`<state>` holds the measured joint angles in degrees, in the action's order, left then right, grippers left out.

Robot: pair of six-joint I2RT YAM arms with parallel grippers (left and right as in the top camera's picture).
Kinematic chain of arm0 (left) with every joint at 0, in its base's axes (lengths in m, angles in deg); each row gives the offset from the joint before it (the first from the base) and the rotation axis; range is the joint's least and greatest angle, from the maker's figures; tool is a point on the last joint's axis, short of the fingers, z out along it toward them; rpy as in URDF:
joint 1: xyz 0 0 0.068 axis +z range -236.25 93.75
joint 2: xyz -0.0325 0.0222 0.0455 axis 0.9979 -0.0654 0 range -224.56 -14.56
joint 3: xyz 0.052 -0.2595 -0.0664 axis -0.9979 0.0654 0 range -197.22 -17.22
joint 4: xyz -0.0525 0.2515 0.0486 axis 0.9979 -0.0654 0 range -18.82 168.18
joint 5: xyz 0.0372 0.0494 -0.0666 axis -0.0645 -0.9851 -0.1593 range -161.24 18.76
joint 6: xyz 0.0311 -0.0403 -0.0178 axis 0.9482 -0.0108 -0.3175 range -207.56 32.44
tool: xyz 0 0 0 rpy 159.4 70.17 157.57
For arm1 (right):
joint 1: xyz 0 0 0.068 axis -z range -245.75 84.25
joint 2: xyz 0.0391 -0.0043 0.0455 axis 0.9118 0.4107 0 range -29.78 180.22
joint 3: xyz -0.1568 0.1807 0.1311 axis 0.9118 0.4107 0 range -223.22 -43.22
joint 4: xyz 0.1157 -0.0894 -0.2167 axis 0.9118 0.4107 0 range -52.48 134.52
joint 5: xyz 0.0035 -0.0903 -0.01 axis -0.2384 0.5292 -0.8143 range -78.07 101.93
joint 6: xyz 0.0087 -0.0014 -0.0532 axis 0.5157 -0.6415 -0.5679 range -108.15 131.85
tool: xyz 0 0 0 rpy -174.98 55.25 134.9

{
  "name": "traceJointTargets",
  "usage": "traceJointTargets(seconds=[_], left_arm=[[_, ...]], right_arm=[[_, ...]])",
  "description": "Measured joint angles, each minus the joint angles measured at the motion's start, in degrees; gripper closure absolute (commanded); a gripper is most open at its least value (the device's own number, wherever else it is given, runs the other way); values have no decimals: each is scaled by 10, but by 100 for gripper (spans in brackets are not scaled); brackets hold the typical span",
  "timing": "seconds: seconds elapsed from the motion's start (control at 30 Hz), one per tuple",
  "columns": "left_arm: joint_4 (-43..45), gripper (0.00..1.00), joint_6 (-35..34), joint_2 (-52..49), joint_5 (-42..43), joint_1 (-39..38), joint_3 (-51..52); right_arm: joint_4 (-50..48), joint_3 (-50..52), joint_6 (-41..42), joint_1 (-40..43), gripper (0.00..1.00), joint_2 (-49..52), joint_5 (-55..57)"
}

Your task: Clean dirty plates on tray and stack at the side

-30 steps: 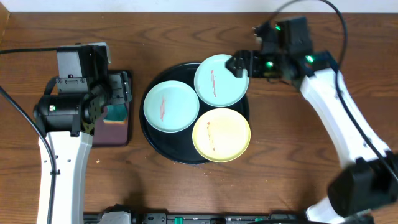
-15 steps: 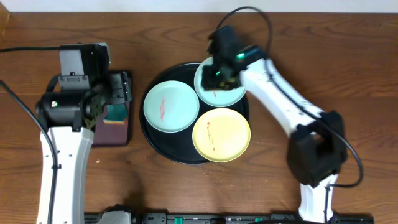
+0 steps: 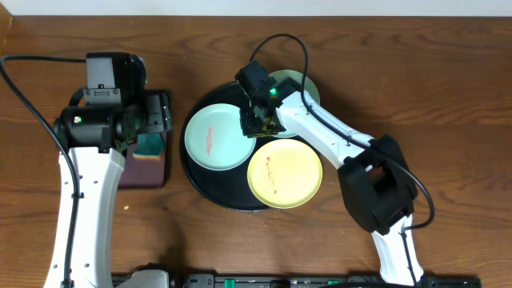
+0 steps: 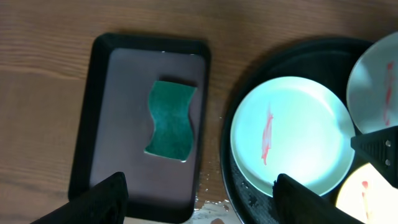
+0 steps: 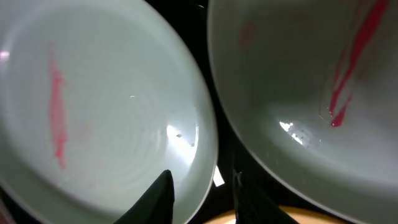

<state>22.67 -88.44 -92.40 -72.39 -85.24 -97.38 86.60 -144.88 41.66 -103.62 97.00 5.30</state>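
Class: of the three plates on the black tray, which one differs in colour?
The pale yellow plate, nearest the front; the left plate and rear plate are pale blue-green.

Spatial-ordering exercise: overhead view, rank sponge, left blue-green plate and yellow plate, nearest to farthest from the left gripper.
1. sponge, right by the left gripper.
2. left blue-green plate, black tray's left.
3. yellow plate, black tray's right.
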Motion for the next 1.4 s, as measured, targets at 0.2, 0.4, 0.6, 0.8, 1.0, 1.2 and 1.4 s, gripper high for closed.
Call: traceJointTargets(seconds=[0.2,0.4,0.6,0.8,1.0,1.2,1.4], left_arm=[[0,25,-22,0,-28,0,0],[0,25,-26,0,-36,0,0],[-12,25,-29,-1,-37,0,0],[-13,25,-34,-31,-37,0,12],[-9,27,-36,-110,0,41,14],[4,32,5,-184,60,119,17],[48,40,64,-237,118,146,18]], right_arm=[[-10,0,7,-3,79,18,5],[-18,0,9,-6,87,38,7],[-24,-3,17,-8,99,44,5],[-27,-5,17,-8,99,46,3],[-26,-6,16,-8,99,47,2],[-26,-6,16,-8,99,47,2],[-27,-6,13,-8,99,47,2]])
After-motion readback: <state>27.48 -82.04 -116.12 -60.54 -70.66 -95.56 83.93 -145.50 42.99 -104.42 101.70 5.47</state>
